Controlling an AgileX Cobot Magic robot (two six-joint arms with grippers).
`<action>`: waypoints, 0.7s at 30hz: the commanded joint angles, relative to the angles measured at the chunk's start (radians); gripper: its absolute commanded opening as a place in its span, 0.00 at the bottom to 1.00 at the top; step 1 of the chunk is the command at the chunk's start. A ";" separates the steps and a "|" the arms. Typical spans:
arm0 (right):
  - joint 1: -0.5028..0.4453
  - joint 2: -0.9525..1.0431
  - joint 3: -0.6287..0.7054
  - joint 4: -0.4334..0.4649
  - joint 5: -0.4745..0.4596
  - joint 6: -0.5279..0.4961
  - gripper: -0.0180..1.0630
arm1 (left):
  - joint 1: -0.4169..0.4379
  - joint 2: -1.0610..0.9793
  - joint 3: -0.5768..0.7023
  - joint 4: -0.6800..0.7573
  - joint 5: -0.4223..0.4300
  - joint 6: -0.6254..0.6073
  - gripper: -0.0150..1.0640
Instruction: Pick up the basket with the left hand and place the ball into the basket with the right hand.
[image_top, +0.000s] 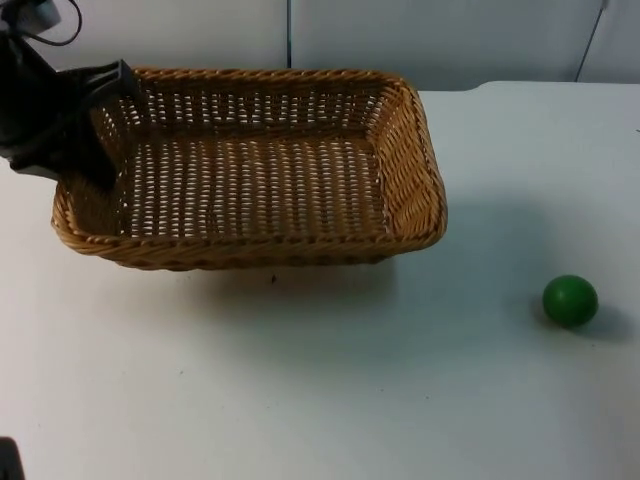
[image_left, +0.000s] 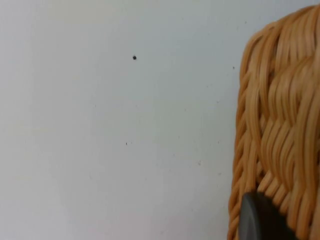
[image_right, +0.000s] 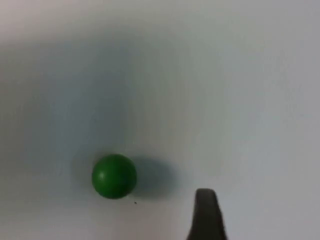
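Note:
A rectangular wicker basket (image_top: 260, 180) hangs a little above the white table, casting a shadow under its front edge. My left gripper (image_top: 90, 150) is shut on its left rim, with one black finger inside the basket wall. In the left wrist view the woven rim (image_left: 280, 125) runs beside my fingertip (image_left: 260, 220). A green ball (image_top: 570, 300) rests on the table to the front right of the basket, well apart from it. In the right wrist view my right gripper (image_right: 207, 217) hovers high above the table, away from the ball (image_right: 114, 176), not touching it.
The grey partition wall (image_top: 450, 40) stands right behind the basket. Bare white table top (image_top: 300, 380) stretches in front of the basket and between it and the ball. A small dark object (image_top: 8, 460) sits at the front left corner.

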 joint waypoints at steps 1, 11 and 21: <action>0.045 0.095 -0.005 0.006 -0.019 0.038 0.63 | -0.002 -0.009 -0.011 -0.035 -0.040 -0.007 0.01; 0.239 0.208 -0.005 0.000 -0.186 0.092 0.63 | -0.002 -0.009 -0.011 -0.035 -0.083 -0.007 0.01; 0.257 0.260 -0.005 0.000 -0.207 0.131 0.63 | -0.002 -0.009 -0.011 -0.035 -0.104 -0.007 0.01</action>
